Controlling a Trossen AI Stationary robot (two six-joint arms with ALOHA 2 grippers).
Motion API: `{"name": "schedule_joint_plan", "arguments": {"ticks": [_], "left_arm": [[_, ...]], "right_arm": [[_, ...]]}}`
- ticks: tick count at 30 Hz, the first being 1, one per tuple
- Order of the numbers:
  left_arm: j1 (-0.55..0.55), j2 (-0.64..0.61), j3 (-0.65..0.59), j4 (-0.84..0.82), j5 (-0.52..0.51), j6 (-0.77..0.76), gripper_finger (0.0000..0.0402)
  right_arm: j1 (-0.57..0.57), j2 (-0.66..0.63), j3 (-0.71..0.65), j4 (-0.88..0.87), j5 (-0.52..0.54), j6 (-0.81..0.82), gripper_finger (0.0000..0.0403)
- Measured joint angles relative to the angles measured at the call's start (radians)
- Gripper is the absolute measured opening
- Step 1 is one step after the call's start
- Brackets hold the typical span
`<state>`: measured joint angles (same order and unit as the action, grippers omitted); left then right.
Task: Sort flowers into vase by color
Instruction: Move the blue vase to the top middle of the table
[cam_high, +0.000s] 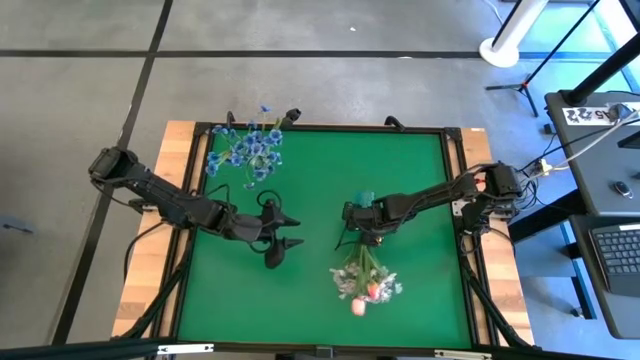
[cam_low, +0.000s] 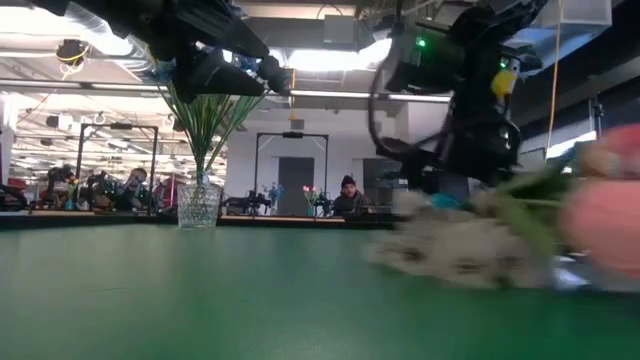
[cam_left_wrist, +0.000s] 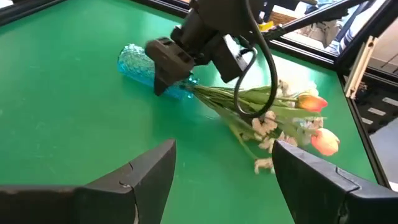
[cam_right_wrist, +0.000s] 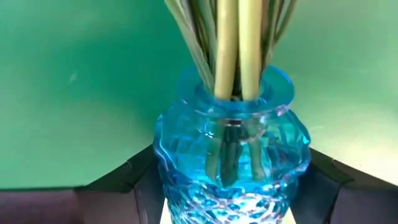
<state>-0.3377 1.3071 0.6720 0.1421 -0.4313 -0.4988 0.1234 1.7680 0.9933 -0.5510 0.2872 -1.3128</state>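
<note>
A blue glass vase (cam_left_wrist: 137, 62) lies low on its side on the green mat, mouth toward the table's near edge. White blossom sprigs and pink tulip buds (cam_high: 365, 280) stick out of its neck, and their heads (cam_left_wrist: 280, 118) rest on the mat. My right gripper (cam_high: 362, 228) is shut on this vase. My left gripper (cam_high: 285, 240) hovers open to the vase's left, touching nothing; its fingers frame the scene in the left wrist view (cam_left_wrist: 224, 168). Blue blossoms (cam_high: 248, 150) stand in a clear glass vase (cam_low: 198, 205) at the far left. My right gripper holds the blue vase by its faceted body (cam_right_wrist: 230, 155), pinched between the two fingers (cam_right_wrist: 124, 180), one on each side. The fingers come slanting from above and lie along the vase toward its neck. The vase is tipped over, and the flower heads (cam_left_wrist: 311, 137) lie on the mat.
The green mat (cam_high: 320, 180) sits in a black frame on a wooden table. Open mat lies between the two vases and along the near left. In the low view a person (cam_low: 347, 195) shows far behind the table. A desk with a keyboard (cam_high: 620, 250) stands to the right.
</note>
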Motion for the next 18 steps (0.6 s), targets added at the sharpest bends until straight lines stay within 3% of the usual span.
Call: {"name": "schedule_joint_plan", "arguments": {"ticks": [10, 13, 18], "left_arm": [[-0.063, -0.015, -0.001, -0.034, 0.0, 0.007, 0.0259], [-0.09, -0.069, -0.002, -0.042, -0.003, 0.004, 0.0259], [-0.155, -0.243, -0.002, -0.088, -0.067, 0.036, 0.0259]], "right_arm": [[0.0, -0.098, 0.134, 0.047, -0.262, 0.339, 0.0248], [0.0, -0.134, 0.144, 0.091, -0.309, 0.402, 0.0248], [-0.032, -0.174, 0.144, 0.158, -0.474, 0.56, 0.0248]]}}
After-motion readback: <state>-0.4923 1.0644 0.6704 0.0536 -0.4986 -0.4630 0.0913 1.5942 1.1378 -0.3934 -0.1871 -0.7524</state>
